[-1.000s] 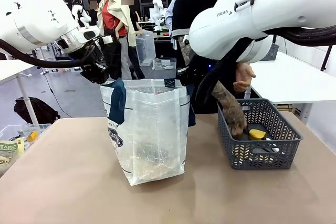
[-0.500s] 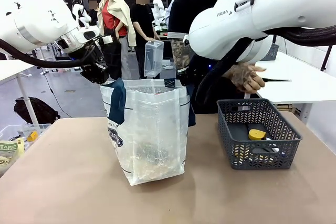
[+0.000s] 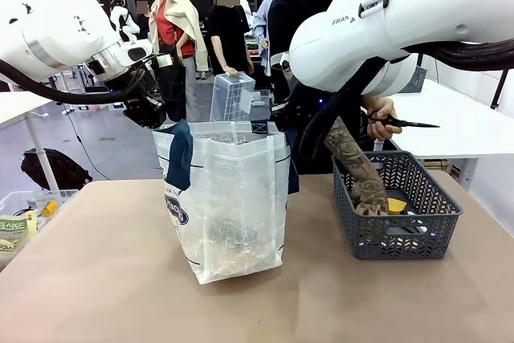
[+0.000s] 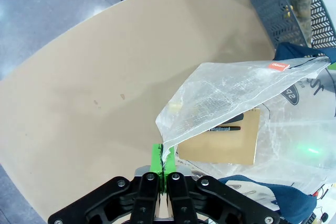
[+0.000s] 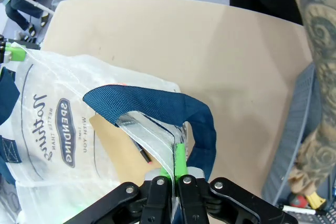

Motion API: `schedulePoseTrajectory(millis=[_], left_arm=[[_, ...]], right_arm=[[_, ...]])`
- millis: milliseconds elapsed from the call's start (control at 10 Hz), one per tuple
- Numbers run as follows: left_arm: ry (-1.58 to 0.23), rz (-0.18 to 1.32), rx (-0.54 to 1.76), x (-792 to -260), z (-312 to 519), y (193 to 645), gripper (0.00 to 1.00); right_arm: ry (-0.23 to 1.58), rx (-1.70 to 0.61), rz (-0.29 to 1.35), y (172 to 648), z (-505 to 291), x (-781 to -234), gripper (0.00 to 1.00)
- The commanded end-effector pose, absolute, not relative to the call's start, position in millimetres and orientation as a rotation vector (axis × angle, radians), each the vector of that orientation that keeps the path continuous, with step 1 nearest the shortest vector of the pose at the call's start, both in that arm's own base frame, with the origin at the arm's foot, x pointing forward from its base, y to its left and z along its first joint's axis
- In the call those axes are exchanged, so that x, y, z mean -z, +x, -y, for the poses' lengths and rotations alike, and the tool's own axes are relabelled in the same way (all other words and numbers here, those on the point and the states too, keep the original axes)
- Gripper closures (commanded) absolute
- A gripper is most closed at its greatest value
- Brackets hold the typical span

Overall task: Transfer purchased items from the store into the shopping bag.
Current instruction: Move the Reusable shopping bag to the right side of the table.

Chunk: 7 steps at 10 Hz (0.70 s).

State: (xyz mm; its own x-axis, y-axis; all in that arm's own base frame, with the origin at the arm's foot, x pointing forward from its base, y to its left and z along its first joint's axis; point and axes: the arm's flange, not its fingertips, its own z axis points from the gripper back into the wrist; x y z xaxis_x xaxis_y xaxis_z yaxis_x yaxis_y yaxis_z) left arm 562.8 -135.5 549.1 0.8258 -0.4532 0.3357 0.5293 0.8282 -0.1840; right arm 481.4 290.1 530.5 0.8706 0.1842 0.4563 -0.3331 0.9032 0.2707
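Left claw (image 4: 163,157): pinched shut on the shopping bag (image 3: 229,198) rim.
Right claw (image 5: 176,160): clamped on the opposite rim, beside the navy handle (image 5: 157,103).
Bag: thin, limp, probably slippery film, upright on the surface (image 3: 96,279); best held at the rim.
Store basket (image 3: 397,238): rigid lattice; yellow item (image 3: 395,205) and person's hand (image 3: 371,194) inside.

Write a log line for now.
left hand: shut on bag rim | right hand: shut on bag rim | person's arm: in basket

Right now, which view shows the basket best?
The front view: the whole basket shows, with the person's hand inside it. The left wrist view catches one corner at the top edge; the right wrist view, a strip of its wall at the right edge.
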Motion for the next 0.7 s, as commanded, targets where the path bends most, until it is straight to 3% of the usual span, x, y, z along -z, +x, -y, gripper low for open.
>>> schedulePoseTrajectory(millis=[0,600], left_arm=[[-0.274,0.287,0.511,-551.8,132.4,561.6,1.00],[-0.274,0.287,0.511,-551.8,132.4,561.6,1.00]], right_arm=[[0.360,-0.273,0.438,482.1,-286.7,-531.0,1.00],[0.360,-0.273,0.438,482.1,-286.7,-531.0,1.00]])
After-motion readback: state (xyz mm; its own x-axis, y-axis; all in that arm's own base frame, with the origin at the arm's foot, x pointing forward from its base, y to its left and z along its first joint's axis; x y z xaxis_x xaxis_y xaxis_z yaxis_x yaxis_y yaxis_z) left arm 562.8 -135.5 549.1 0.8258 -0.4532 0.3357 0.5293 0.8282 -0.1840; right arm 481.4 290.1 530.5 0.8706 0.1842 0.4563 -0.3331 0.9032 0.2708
